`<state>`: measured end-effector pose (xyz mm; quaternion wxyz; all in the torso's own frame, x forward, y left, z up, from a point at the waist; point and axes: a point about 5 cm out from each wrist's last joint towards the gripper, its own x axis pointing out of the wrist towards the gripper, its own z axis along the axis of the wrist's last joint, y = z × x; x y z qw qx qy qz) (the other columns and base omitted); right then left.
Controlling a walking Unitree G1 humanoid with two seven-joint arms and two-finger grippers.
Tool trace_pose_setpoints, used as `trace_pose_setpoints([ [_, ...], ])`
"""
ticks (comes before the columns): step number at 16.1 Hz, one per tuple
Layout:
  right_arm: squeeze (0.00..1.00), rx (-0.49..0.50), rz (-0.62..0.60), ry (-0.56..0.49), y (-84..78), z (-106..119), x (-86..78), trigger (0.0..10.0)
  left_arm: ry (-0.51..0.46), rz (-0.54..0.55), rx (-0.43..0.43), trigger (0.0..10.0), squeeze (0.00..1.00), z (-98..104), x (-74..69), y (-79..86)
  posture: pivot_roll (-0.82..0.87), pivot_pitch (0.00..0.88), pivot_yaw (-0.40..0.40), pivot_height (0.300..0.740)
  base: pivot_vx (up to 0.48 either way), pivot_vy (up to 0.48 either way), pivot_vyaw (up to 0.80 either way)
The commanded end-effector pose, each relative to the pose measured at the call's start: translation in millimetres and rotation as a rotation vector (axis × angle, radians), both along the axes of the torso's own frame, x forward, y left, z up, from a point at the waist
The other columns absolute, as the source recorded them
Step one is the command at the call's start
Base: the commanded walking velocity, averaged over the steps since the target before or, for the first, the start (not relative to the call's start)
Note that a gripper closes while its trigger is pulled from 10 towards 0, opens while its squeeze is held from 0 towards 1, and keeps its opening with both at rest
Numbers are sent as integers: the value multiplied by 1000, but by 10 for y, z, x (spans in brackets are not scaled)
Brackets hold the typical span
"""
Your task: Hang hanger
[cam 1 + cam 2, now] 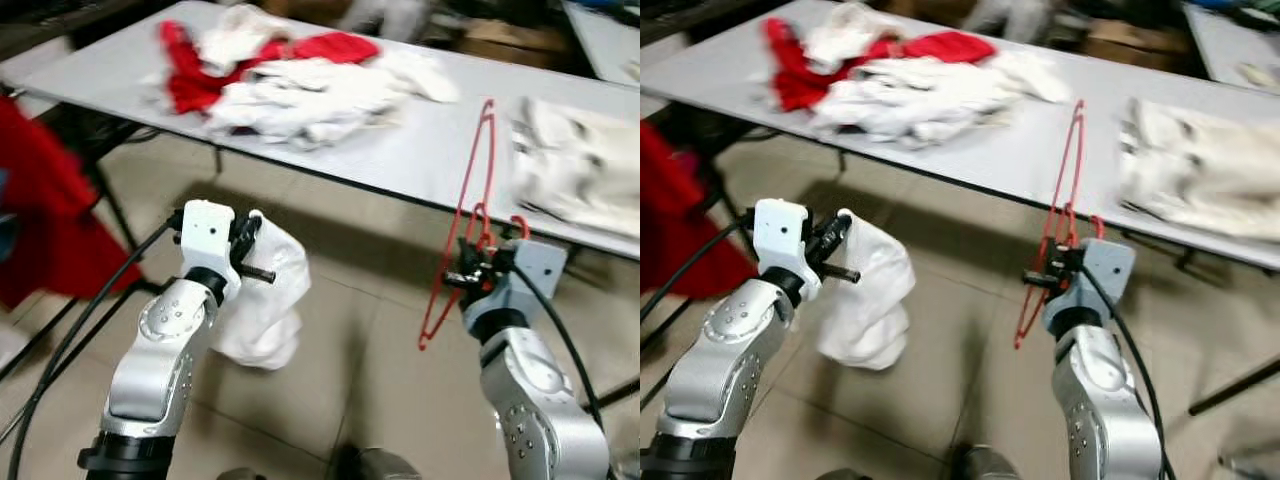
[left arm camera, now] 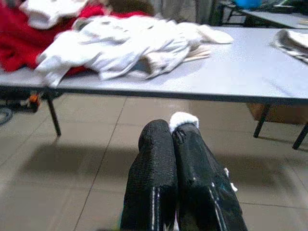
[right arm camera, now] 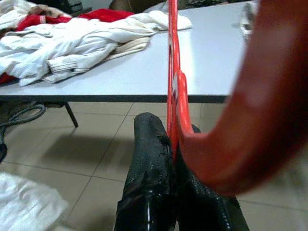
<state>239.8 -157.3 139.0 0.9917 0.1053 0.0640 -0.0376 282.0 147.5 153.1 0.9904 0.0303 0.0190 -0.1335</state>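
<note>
Left eye view: one red hanger (image 1: 470, 215), two pincers clamped.

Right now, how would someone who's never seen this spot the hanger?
Find the long grey table strewn with white and red clothes. Before its near edge, the right gripper is shut on the hanger, held upright. It is the one thin red wire outline; everything else red is soft cloth.
</note>
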Motion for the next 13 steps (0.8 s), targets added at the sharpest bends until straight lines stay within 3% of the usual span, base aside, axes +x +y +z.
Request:
trace_pose_setpoints([
  [1,0,-16,-6,4,-31,15,-13,10000,-45,-27,12,10000,0,77,15,-67,14,66,1,740,0,0,-800],
  [4,0,-50,-1,15,-29,19,-17,10000,-47,-31,13,10000,0,79,38,-84,10,64,2,740,0,-226,-788],
  [13,0,-87,41,26,-31,33,2,10000,-54,-12,7,10000,0,68,39,-85,8,63,-15,740,0,-465,0],
])
